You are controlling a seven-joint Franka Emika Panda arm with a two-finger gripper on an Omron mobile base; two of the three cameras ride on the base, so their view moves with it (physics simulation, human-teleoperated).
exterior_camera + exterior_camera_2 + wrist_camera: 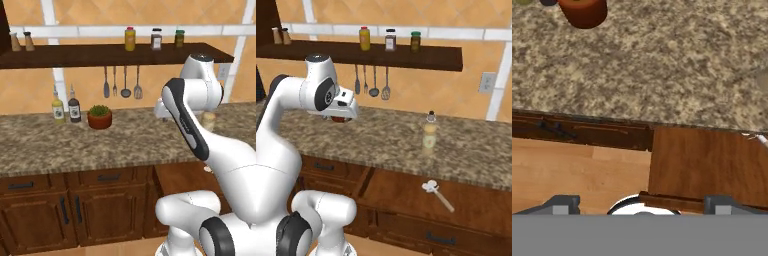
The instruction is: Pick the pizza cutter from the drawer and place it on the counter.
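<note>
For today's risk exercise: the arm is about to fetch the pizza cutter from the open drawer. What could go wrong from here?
1. The open gripper hangs high over the counter edge, well off the cutter; a long descent could miss it.
2. The cutter lies just under the counter lip, so the hand might strike the stone.
3. A bottle stands just above it and could be knocked over.

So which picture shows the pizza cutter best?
The right base view: the whole pizza cutter lies in the open drawer, wheel and handle clear. The left base view shows a sliver beside the arm; the hand view shows its tip at the edge.
</note>
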